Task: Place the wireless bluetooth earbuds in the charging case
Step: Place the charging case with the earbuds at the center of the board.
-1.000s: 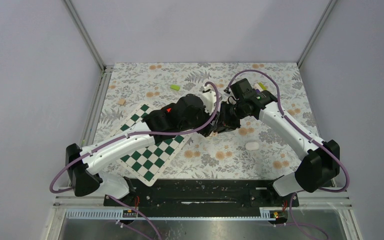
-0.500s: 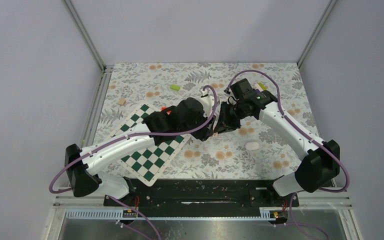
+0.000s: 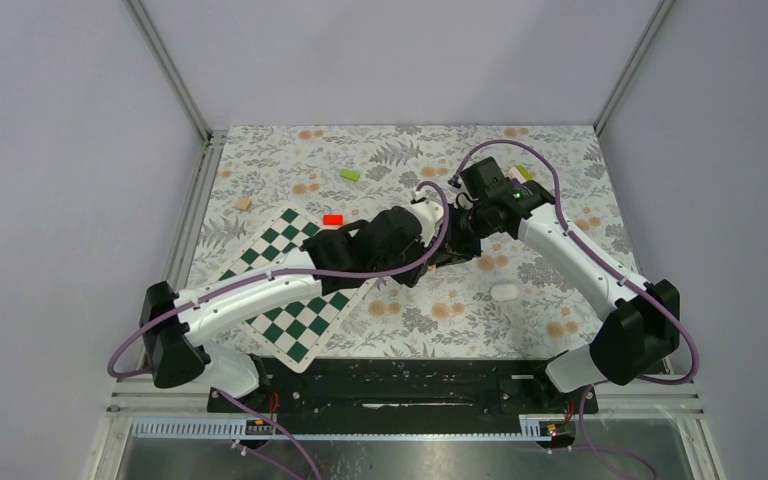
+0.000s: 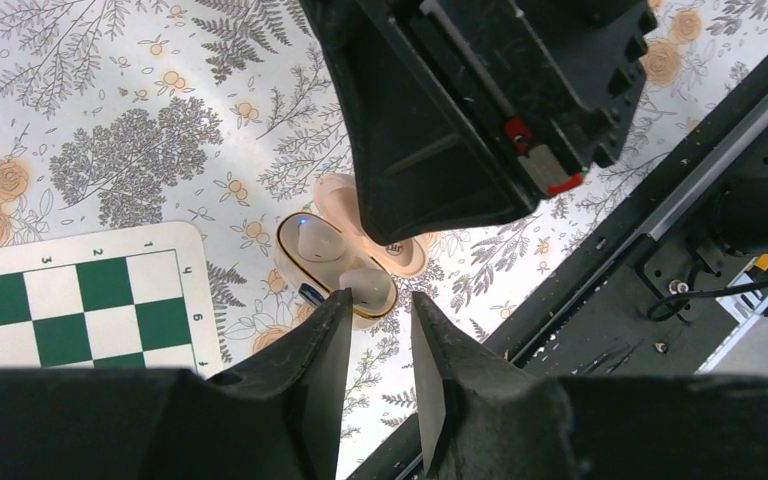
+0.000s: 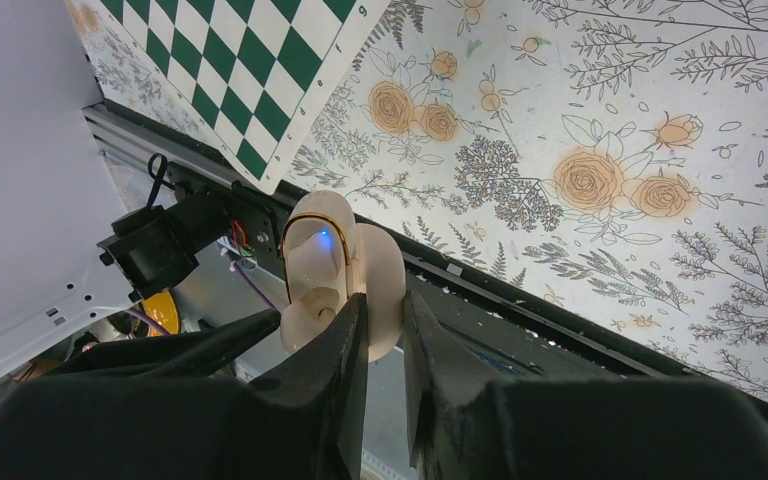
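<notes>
In the overhead view, the green-and-white chessboard mat [image 3: 295,322] lies on the left of the floral-patterned table [image 3: 560,170], with a small red block [image 3: 333,219] near its far edge. From above, the two arms meet over the middle of the table and hide whatever is between them.

The left wrist camera fills that gap for us. The left hand [image 4: 380,308] is released: its fingers stand close together with a narrow slit between them, we see the tablecloth through it, and nothing is gripped. Just past the fingertips is the small white rounded charging case [image 4: 338,265], lid open and rim tan-orange. Two white earbuds [image 4: 318,241] are seated inside.

The right wrist camera adds what neither other view shows. The right hand [image 5: 382,300] is clenched on the case's open lid and holds it up off the table, and a blue light glows inside the case.

Further right, only the overhead view shows a small white oval object [image 3: 504,291] lying alone on the table.
</notes>
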`<state>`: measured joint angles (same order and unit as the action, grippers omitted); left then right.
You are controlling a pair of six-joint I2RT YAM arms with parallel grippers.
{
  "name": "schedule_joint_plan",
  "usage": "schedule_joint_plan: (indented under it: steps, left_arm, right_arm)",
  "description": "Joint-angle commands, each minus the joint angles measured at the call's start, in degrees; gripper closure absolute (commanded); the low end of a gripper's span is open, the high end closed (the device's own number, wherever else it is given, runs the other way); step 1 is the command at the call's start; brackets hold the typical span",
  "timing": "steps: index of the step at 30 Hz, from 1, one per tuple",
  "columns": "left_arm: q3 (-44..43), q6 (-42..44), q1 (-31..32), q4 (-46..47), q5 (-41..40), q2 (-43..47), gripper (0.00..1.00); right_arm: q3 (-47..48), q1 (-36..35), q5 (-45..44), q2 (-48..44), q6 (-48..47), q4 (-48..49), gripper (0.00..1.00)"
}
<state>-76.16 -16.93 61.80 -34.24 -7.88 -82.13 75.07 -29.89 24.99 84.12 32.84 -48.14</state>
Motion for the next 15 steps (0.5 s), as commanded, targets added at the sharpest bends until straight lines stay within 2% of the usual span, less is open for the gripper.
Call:
schedule_joint_plan:
  steps: [1,12,15]
  left_arm:
    - [-2.97,-0.57,0.16,0.74,-2.86,-0.35,0.72]
    - [-3.71,-0.13,0.16,2.59,-0.92,-1.52,0.74]
    - [-4.02,-0.10,0.17,2.94,0.14,-2.40,0.81]
  right_arm:
    - [0.08,-0.35,0.81,-1.84,-0.44,-0.43,1.00]
    - [-0.36,-0.35,0.59,-2.02,-0.32,-0.40,1.00]
    - [-0.44,-0.30,0.54,-2.24,-0.15,-0.38,1.00]
